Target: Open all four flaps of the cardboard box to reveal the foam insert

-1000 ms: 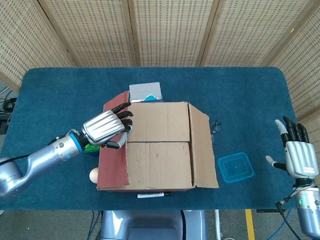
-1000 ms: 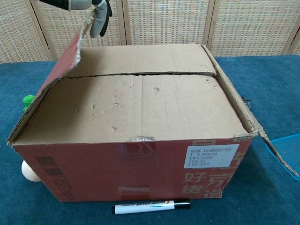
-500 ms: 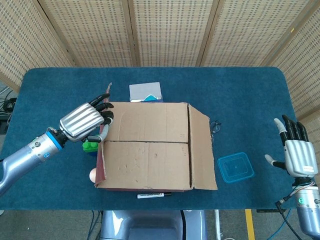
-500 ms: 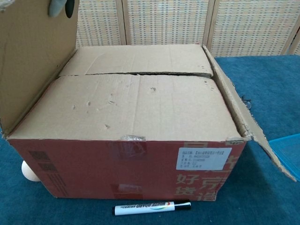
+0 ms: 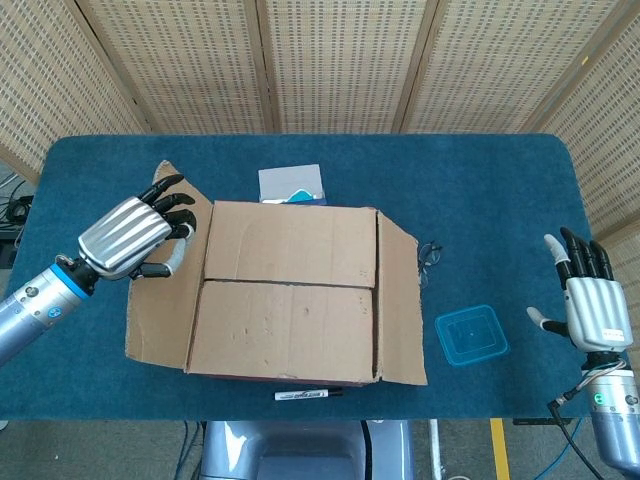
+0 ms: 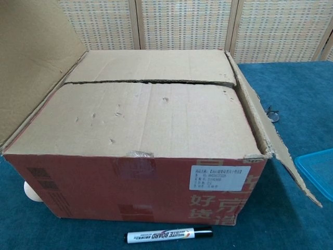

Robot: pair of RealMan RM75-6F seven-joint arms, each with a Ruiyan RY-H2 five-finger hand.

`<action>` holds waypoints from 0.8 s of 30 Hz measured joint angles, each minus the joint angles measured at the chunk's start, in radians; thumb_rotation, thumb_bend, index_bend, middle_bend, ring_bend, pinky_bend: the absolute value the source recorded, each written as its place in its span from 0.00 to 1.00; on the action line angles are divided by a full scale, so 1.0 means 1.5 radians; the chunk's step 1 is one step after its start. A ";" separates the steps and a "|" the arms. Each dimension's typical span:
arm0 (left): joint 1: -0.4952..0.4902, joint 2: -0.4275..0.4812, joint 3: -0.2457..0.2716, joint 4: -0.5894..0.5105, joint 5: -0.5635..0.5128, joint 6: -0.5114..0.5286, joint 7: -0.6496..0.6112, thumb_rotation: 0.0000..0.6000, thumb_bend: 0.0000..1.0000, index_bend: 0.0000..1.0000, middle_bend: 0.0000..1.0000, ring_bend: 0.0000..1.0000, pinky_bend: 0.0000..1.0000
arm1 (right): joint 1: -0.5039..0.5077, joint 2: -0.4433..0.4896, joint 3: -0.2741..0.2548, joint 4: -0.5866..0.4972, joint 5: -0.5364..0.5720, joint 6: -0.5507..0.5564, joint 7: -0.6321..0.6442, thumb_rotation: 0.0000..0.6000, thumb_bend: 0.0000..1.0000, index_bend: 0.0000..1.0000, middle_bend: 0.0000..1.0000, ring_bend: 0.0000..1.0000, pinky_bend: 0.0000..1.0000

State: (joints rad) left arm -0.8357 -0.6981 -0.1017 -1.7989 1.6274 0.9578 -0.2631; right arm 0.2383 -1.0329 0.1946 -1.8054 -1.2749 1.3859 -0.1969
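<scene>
At the left of the head view your left hand (image 5: 135,235) rests on the left flap (image 5: 160,270) of the cardboard box (image 5: 290,290), fingers curled over its upper edge in a loose hold. A second ago that flap leaned in over the box top; half a second ago it stood upright; now you have swung it right out, and it leans out to the left, still raised, with its plain brown inside facing up. The green object and the pale ball that showed beside the box are now covered by it in this view. That makes two flaps open, I judge: this one and the right flap (image 5: 400,300), which hangs outward. The two inner flaps (image 5: 285,280) still lie flat and meet along the middle seam, so the foam insert is not yet revealed.

The box sits at the centre of the blue table (image 5: 480,190). At the far right your right hand (image 5: 590,305) hangs over the table edge, fingers straight and apart, holding nothing, much where it was.

The chest view shows neither hand, but it does show the left flap (image 6: 31,57) rising at the upper left, the pale ball (image 6: 31,191) peeking out at the lower left, and the marker (image 6: 169,235) in front of the box, clear to read
</scene>
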 measured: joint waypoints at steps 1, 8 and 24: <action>0.002 0.004 0.000 -0.002 0.001 0.000 0.001 0.10 0.70 0.61 0.42 0.20 0.00 | 0.000 0.000 0.000 0.000 0.001 0.000 0.000 1.00 0.18 0.00 0.00 0.00 0.00; 0.025 0.038 0.005 -0.022 -0.010 -0.015 0.023 0.10 0.64 0.61 0.42 0.20 0.00 | -0.001 0.006 0.002 -0.002 0.002 0.002 0.005 1.00 0.18 0.00 0.00 0.00 0.00; 0.093 -0.073 0.006 -0.016 -0.116 0.013 0.156 0.09 0.33 0.13 0.04 0.00 0.00 | -0.006 0.004 -0.004 0.008 -0.003 0.000 0.024 1.00 0.18 0.00 0.00 0.00 0.00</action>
State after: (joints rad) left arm -0.6968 -0.8073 -0.0926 -1.8227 1.4528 0.9773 -0.0287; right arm 0.2286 -1.0270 0.1885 -1.7934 -1.2794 1.3852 -0.1614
